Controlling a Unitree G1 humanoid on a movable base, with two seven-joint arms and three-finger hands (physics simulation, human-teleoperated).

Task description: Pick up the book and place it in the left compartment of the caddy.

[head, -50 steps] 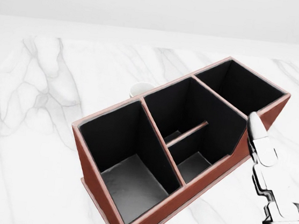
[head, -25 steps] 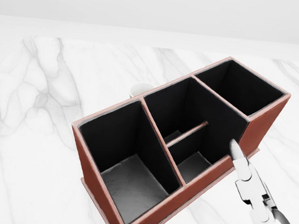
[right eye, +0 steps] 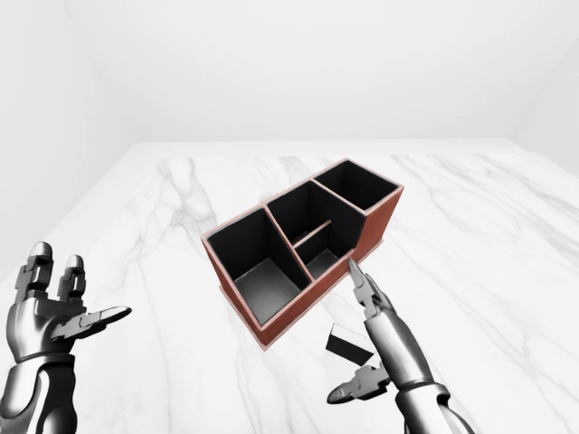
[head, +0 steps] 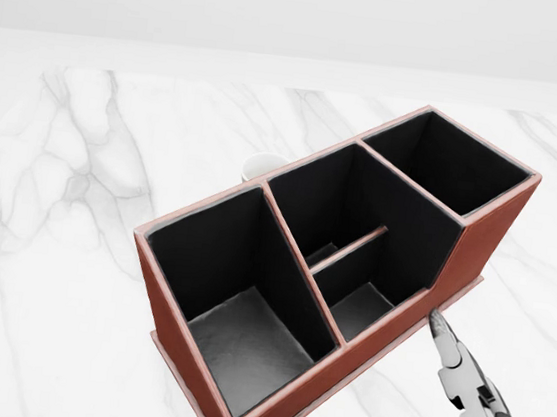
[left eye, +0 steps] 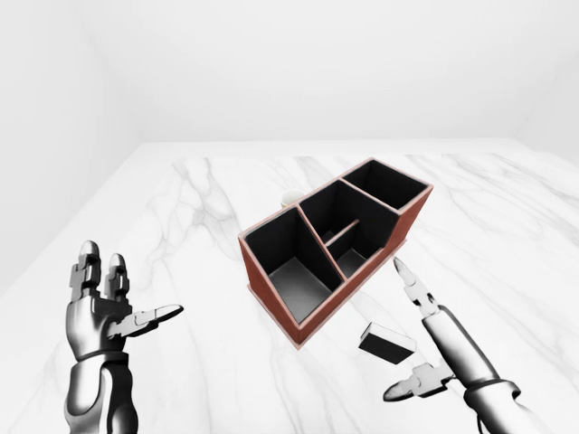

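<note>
red-brown caddy (left eye: 336, 242), white marble table (left eye: 181, 217), black book (left eye: 387, 343)

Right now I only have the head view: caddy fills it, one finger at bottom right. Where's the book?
Observer: The book lies flat on the table, just below the caddy in the left-eye view.
Operator: Right robot hand on it?
Observer: No, the right robot hand is open above the book, fingers spread, not gripping.
Operator: Left one?
Observer: The left robot hand is open, raised at far left, clear of the caddy.
</note>
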